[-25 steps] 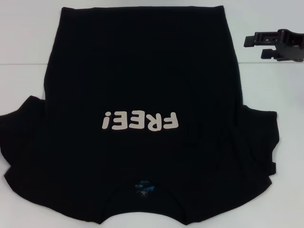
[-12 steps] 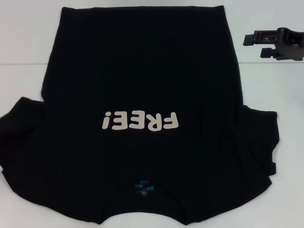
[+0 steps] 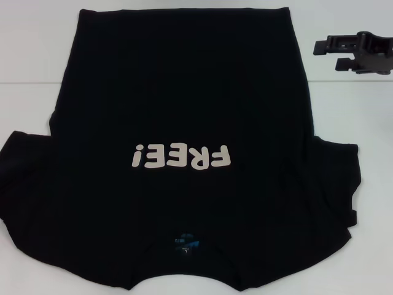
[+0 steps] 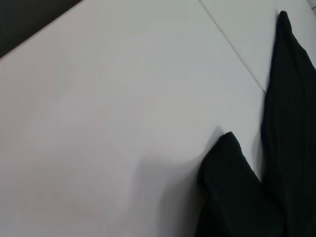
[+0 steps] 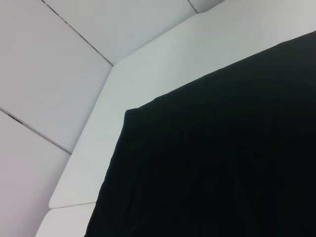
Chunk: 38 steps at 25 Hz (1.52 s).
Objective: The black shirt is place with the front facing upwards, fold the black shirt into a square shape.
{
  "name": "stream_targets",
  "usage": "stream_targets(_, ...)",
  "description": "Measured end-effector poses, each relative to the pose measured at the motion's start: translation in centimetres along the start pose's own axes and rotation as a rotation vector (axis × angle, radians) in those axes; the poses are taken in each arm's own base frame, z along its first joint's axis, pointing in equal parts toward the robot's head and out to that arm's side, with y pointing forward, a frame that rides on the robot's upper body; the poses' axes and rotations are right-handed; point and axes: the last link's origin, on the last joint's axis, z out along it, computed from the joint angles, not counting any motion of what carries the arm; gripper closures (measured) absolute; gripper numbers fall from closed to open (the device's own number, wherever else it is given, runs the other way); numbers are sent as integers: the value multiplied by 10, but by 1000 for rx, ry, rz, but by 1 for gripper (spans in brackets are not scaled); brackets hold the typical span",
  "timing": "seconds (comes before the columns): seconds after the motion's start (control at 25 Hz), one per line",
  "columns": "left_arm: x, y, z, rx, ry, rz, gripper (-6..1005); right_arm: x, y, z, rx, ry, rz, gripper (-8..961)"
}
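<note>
Since a second ago the left sleeve (image 3: 24,184) of the black shirt (image 3: 184,92) has spread wider and flatter toward the left edge of the head view, its upper corner now sitting higher and squarer than before; the right gripper (image 3: 355,50) has barely moved and stays off the cloth. That gripper hangs over the white table (image 3: 350,110) at the far right, just beside the shirt's hem-side edge, clear of the fabric; its dark fingers are parted, and nothing is seen held. Left gripper not visible in any view; the left wrist view looks down on bare table with a rounded sleeve tip (image 4: 232,168) and a long black edge of the shirt next to it. Shirt lies flat, front up, covering most of the table: hem at the far side, collar at the near side with the small blue neck label (image 3: 184,238), off-white "FREE!" lettering (image 3: 182,157) reading upside down from the head view. Right sleeve (image 3: 338,178) fans out with soft folds near the right edge. Right wrist view shows a far hem corner (image 5: 129,112) lying flat on the tabletop, a panel seam running in the table beyond it.
</note>
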Motion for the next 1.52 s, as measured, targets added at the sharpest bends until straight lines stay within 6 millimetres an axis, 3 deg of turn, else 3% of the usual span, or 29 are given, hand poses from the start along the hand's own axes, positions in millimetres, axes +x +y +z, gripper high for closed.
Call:
stream_targets(0.24,4,-6,-8,4,30,-23,995,0,0,0,2,-3,0,96)
stream_targets(0.36,10,0,-8,-5,23,-2,995,-1,-1,0,4,-4,0,96)
stream_targets(0.76,24,56,-1,-92,-103,129,994,-1,-1,0,3,-4,0,96)
stream_targets(1.32,-2,124,42,-137,-291,309,993,2,-3,1,6,0,5,97)
stream_targets(1.52,-5,138,55,-115,-302,348,993,3,-4,0,8,1,9,97)
